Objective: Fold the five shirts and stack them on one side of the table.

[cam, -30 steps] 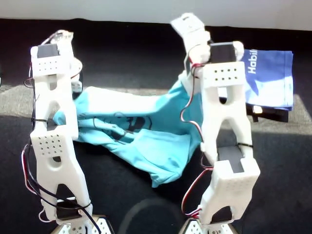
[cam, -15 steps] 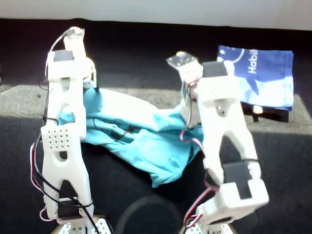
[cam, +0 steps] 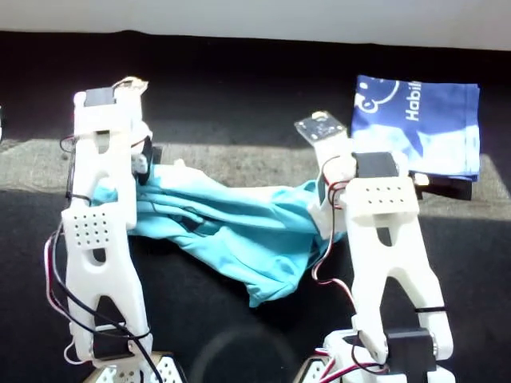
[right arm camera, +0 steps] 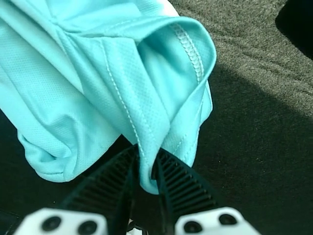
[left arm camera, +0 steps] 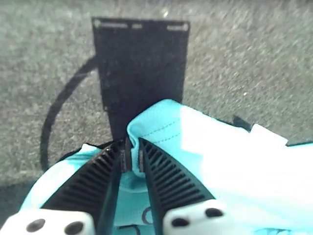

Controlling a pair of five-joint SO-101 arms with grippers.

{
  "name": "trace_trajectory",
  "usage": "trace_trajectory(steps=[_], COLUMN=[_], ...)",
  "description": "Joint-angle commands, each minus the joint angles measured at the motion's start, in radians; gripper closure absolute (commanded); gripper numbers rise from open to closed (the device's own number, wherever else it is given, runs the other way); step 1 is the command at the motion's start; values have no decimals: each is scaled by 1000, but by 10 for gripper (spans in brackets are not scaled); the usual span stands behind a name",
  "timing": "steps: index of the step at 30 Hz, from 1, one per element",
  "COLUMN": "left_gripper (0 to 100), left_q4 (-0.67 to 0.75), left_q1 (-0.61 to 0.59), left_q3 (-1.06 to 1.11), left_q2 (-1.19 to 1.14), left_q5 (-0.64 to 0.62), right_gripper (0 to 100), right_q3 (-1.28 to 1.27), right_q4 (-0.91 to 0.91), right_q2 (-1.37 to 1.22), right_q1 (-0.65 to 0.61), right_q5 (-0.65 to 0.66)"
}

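Dark, felt-like cloth covers the table [cam: 239, 80], crossed by a band of sunlight, with a pale wall [cam: 239, 12] along the far edge. Across the middle lies a turquoise shirt [cam: 239, 231], pulled into a rumpled band between the two arms. A loose fold hangs off its near side and comes to a point on the cloth.

At the shirt's left end stands the left arm [cam: 100, 231]. Its wrist view shows the left gripper [left arm camera: 131, 154] with its ribbed black jaws almost together, pinching a stitched fold of the turquoise fabric. Sunlight washes part of the shirt nearly white just beside that pinch. Just beyond this end of the shirt the arm's dark rectangular shadow [left arm camera: 142, 73] lies flat on the grey surface, and a cable's shadow [left arm camera: 58, 112] curves alongside it. The arm's shadow runs up to the shirt's edge.

At the shirt's right end stands the right arm [cam: 387, 239]. The right gripper [right arm camera: 144, 169] has its jaws narrowed onto a doubled, hemmed edge of the same shirt. The fabric loops out from the grip in a rounded fold, with its seam stitching plain to see.

Beyond the shirt's right end, apart from it, a folded blue shirt [cam: 419, 128] with white print lies flat. A black object [cam: 447, 187] shows under its near edge, and what it is cannot be told.
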State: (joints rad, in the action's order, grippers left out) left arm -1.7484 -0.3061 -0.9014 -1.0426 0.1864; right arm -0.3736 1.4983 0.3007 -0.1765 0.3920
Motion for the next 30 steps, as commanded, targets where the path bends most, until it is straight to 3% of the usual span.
trace_trajectory(steps=[1, 14, 17, 22, 25, 30], left_gripper=[991, 986, 973, 829, 819, 819], left_q4=[-28, -26, -26, -26, -26, 20], left_q1=[-88, -209, -246, -254, -225, -122], left_q3=[186, 811, 828, 791, 733, 630], left_q2=[73, 549, 619, 734, 762, 711], left_q5=[55, 276, 302, 324, 316, 124], right_gripper=[991, 991, 991, 991, 991, 991], right_q3=[-2, -81, -182, -291, -294, -294], right_q4=[-8, -10, -54, -142, -143, -143], right_q2=[50, 56, 56, 56, 58, 58], right_q1=[27, 19, 21, 21, 21, 21], right_q5=[9, 11, 11, 11, 11, 11])
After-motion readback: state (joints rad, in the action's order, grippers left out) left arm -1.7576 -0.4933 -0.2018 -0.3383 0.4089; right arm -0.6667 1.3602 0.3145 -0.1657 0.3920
